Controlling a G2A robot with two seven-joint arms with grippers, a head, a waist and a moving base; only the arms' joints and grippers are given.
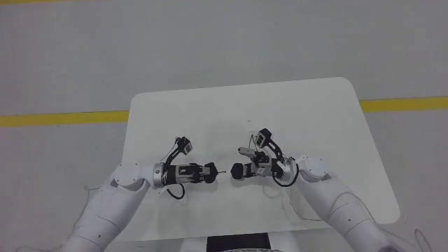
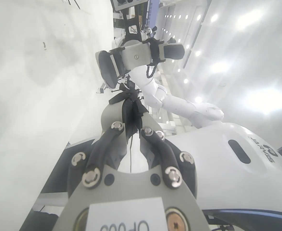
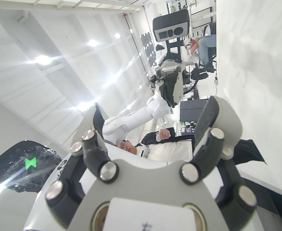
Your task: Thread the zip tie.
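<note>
Closest in, our left gripper (image 2: pixel 130 105) has its fingers pinched tight on the zip tie (image 1: pixel 221 173). We hold it above the half of the tabletop (image 1: pixel 315 112) nearer to us, with a short dark tip poking out past the fingers. We judge its long axis to run roughly level, side to side along the line joining our two grippers, free end pointing at the right one. Which end carries the head, we cannot tell. Just beyond that tip and apart from it, our right gripper (image 3: pixel 155 104) faces it with fingers (image 3: pixel 207 118) spread wide and nothing in them. To do this step well, we think we should bring that gap squarely around the tip, close only once it sits centred, and hold the left grip firm so the strap neither twists nor slips.
</note>
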